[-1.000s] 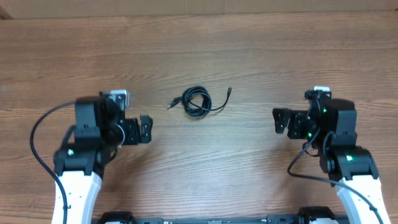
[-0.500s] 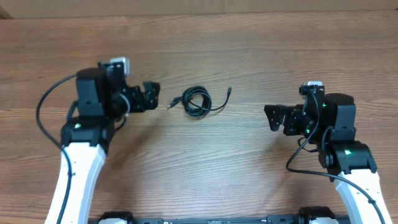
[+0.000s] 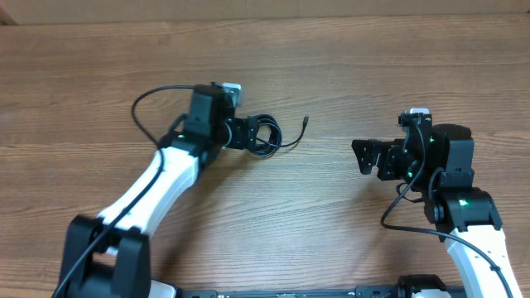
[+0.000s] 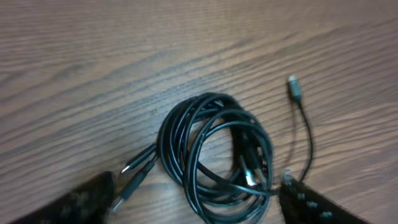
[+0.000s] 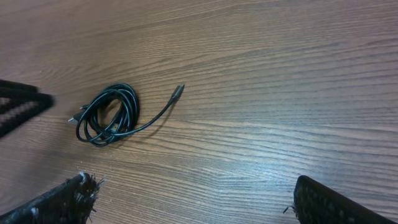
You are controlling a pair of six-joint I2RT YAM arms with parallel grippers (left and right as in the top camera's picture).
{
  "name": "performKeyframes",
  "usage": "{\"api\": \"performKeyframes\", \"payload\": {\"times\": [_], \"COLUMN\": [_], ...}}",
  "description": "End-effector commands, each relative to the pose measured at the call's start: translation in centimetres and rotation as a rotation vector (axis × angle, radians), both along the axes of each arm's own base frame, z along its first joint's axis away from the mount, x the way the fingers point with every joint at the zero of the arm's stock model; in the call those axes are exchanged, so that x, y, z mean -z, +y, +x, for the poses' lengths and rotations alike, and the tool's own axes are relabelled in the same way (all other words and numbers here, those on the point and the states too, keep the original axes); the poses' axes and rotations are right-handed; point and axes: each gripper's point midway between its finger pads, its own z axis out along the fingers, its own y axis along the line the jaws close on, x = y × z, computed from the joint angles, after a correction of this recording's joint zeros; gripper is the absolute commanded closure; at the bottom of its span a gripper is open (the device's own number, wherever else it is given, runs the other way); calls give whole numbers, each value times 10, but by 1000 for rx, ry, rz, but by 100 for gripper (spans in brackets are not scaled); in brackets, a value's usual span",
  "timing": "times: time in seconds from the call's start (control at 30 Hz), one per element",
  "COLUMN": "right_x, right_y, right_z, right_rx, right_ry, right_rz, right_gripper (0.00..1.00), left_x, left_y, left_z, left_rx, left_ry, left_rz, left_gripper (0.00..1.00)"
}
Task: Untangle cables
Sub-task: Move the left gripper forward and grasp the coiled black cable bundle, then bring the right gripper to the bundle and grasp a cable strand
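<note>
The cables (image 3: 263,136) lie as a small coil of thin black loops at the table's middle, with one tail ending in a plug (image 3: 306,121) to the right. In the left wrist view the coil (image 4: 214,158) lies between my open left fingers, with plugs at its left (image 4: 134,180) and one plug at the upper right (image 4: 293,87). My left gripper (image 3: 245,134) is open at the coil's left edge. My right gripper (image 3: 365,157) is open and empty, well to the right. The right wrist view shows the coil (image 5: 107,116) far off.
The wooden table (image 3: 331,223) fills the view. The left arm's thick black wire (image 3: 149,98) arcs above the table behind the left wrist. The right arm's wire (image 3: 397,217) loops near the right base.
My left arm has swung right and forward from the table's left side to the coil, its open fingers now at the cables. The right arm has barely moved.
</note>
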Motion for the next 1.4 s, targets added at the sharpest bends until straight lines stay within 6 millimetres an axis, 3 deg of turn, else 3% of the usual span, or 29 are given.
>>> {"api": "performKeyframes", "payload": {"times": [0.0, 0.47, 0.53, 0.63, 0.67, 0.77, 0.93, 1.03, 1.17, 1.37], "right_x": [-14, -14, -14, -14, -14, -14, -20, -31, -47, -44], "right_y": [4, 4, 4, 4, 4, 4, 5, 19, 41, 56], "right_z": [4, 4, 4, 4, 4, 4, 9, 10, 8, 8], "right_rx": [-11, -11, -11, -11, -11, -11, -17, -82, -200, -281], "right_ry": [-34, -35, -35, -35, -35, -36, -67, -106, -155, -136], "right_rz": [10, 10, 10, 10, 10, 10, 14, 69, 161, 227], "right_gripper": [0, 0, 0, 0, 0, 0, 0, 0, 0, 2], "left_x": [20, 86, 89, 87, 84, 63, -13, -51, -67, -83], "left_y": [-4, -24, -24, -25, -26, -35, -69, -83, -93, -113], "left_z": [9, -10, -12, -10, -8, -2, 3, -4, -21, -48], "left_rx": [9, 74, 77, 78, 78, 100, 203, 256, 305, 453], "left_ry": [0, 168, 178, 168, 163, 131, 47, 24, 65, 130], "left_rz": [53, 53, 55, 51, 48, 7, -178, -278, -363, -505], "left_gripper": [27, 53, 63, 92, 96, 96, 96, 96, 96, 96]}}
